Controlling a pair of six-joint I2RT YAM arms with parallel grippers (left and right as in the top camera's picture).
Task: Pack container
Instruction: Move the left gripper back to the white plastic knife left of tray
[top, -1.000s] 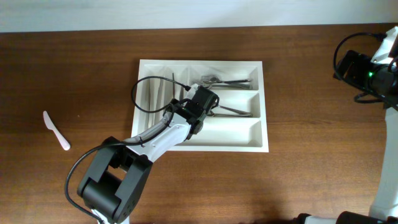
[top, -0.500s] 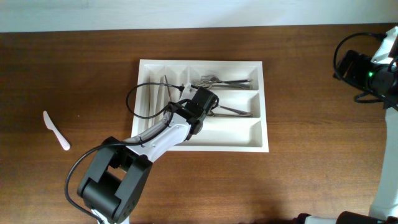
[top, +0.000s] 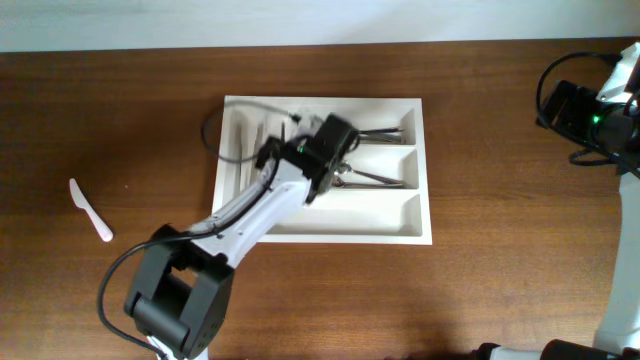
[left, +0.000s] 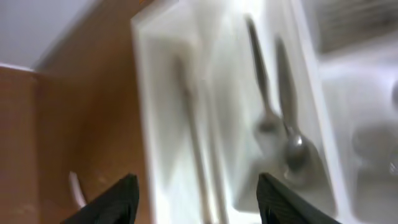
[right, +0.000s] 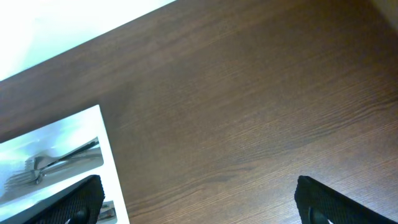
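Desk (top: 500, 280) of dark brown wood, seen from above, with two robot arms. The container (top: 370, 215), a white plastic cutlery tray, lies flat around the middle of the desk, nearer the far edge than the near one. Its two narrow slots are toward the desk's left edge and its three long compartments run toward the right edge. The far long compartment holds metal forks (top: 380, 130), the middle one holds more metal cutlery (top: 378, 179), and the near one shows bare white. The left arm reaches from the near edge over the container, its wrist above where the narrow slots meet the far compartments. The left gripper (left: 199, 199) hangs with its black fingers spread well apart and nothing between them. Its blurred wrist view shows two spoons (left: 292, 146) lying in one narrow slot. A small white plastic knife (top: 90, 210) lies alone near the left edge, well apart from the container. The right gripper (right: 202, 199) is by the far right corner, spread wide over bare wood, gripping nothing.
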